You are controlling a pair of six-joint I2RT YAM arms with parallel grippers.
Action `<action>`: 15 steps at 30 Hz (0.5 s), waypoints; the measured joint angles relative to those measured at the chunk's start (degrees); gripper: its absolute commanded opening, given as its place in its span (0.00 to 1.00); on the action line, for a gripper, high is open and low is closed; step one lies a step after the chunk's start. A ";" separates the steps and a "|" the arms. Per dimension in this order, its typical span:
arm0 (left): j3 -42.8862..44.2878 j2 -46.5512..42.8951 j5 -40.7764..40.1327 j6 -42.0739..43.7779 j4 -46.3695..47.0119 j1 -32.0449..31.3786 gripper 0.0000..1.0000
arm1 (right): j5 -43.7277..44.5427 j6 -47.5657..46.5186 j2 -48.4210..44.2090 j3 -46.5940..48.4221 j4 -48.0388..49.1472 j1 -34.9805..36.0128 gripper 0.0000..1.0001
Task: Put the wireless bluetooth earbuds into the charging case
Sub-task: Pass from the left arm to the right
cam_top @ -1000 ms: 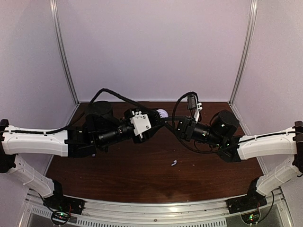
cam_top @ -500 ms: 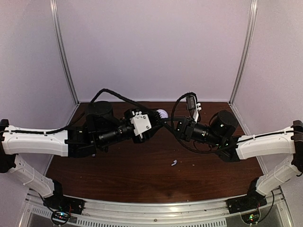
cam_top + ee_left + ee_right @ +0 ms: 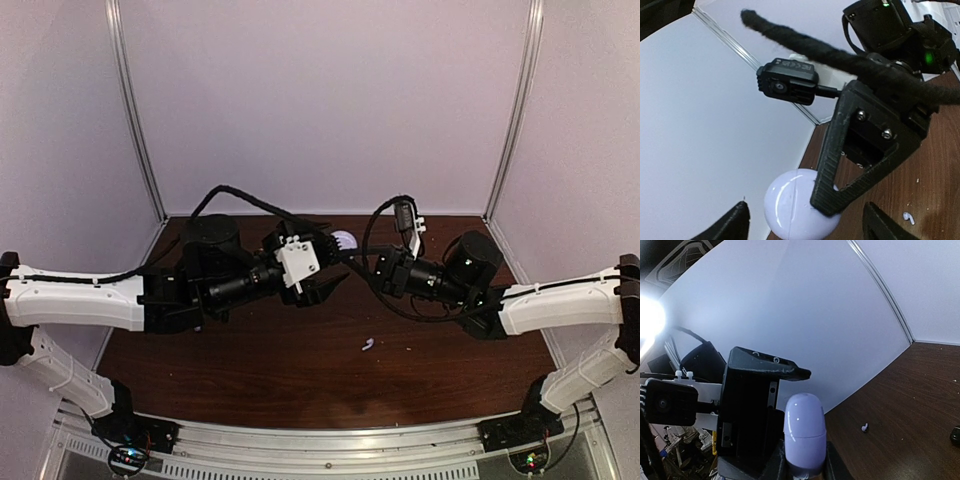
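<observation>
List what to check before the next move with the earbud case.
1. Right gripper shut on the small round pale lavender plastic charging case: ok.
2. Left gripper open and clear of the case: ok.
3. Case lid open to take earbuds: not ok, it looks closed.
4. One tiny pale white stemmed earbud lying on the dark brown wooden table: ok.
5. Second earbud located: cannot tell.

Can read no text or label anywhere; only a blurred pale marking atop the black wrist camera (image 3: 787, 86), too small to decipher.
</observation>
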 measured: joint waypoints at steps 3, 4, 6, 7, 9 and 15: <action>-0.66 -0.50 0.02 -1.90 -0.02 0.00 0.98 | -0.17 -1.64 -0.57 -0.02 -1.40 -1.33 0.11; -1.11 -0.98 0.02 -3.21 -0.13 0.00 0.98 | -0.31 -2.45 -0.87 -0.09 -1.81 -1.73 0.12; -2.14 -2.34 0.00 -5.73 -0.39 0.00 0.98 | -0.94 -4.26 -2.05 -0.59 -2.36 -2.67 0.14; -2.80 -3.30 -0.13 -7.37 -0.42 0.02 0.98 | -1.33 -5.51 -2.75 -0.96 -2.64 -3.08 0.16; -3.82 -5.20 -0.70 -10.82 -0.42 0.02 0.98 | -2.25 -8.33 -4.28 -1.81 -3.41 -3.58 0.20; -2.69 -7.08 2.19 -21.94 -2.84 1.75 0.97 | -3.96 -17.88 -8.44 -2.93 -7.89 -3.72 0.17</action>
